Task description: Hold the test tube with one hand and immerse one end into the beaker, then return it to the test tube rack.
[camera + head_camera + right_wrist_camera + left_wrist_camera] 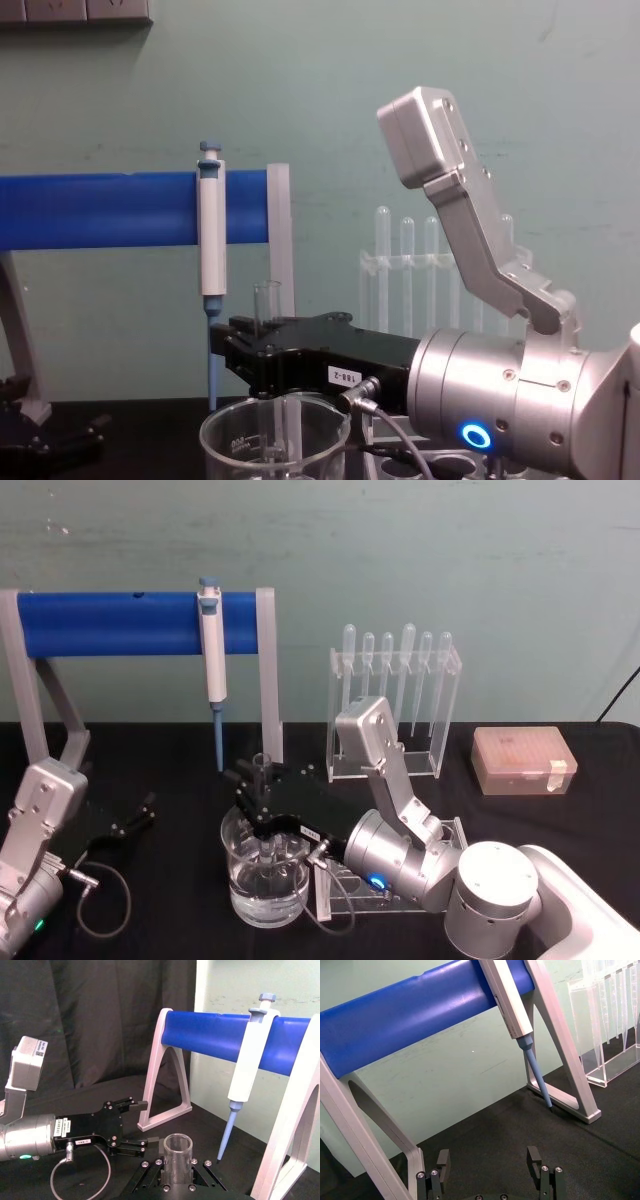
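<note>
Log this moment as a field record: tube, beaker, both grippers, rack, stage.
tube: upright, lower end down inside the beaker
beaker: on the black table, in front of the blue stand; seems to hold clear liquid
right gripper: shut on the tube, above the beaker
left gripper: open, empty, low at the table's left
rack: clear, beside the beaker on its right
stage: dipping; return to rack not yet done

Pretty clearly a lab bench (165, 755): pipettor (211, 645) hanging on a blue stand (110, 625), rack of plastic pipettes (425, 705) right of the stand, glass beaker (265, 892) in front of it.
</note>
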`<state>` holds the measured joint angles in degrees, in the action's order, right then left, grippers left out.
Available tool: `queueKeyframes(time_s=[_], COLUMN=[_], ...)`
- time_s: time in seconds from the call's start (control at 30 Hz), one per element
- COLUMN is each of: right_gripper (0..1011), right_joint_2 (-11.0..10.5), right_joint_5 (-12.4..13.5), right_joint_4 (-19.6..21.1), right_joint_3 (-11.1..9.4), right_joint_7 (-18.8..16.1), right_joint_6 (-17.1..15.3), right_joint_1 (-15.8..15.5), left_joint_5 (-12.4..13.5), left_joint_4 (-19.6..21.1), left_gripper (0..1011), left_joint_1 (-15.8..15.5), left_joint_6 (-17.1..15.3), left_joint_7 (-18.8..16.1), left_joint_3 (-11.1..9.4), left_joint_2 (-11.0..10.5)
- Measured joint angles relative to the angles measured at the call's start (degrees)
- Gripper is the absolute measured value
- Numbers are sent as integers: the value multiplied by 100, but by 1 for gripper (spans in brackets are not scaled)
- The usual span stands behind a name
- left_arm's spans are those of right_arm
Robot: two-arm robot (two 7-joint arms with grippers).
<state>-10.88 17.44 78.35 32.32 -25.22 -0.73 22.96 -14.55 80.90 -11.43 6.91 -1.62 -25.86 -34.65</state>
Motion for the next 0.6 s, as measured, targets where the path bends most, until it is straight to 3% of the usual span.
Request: queueKeyframes(time_s=[0.6], right_gripper=[150], right_joint_2=[0], right_joint_5=[0], right_joint_4=[0], right_joint_3=[0], right_joint_7=[0], right_joint_6=[0], right_joint_1=[0], left_joint_5=[0], left_joint_4=[0], left_gripper=[1000], left_joint_1=[0], left_joint_6=[0], left_joint_7=[0], left_joint_3=[0], left_joint_2=[0])
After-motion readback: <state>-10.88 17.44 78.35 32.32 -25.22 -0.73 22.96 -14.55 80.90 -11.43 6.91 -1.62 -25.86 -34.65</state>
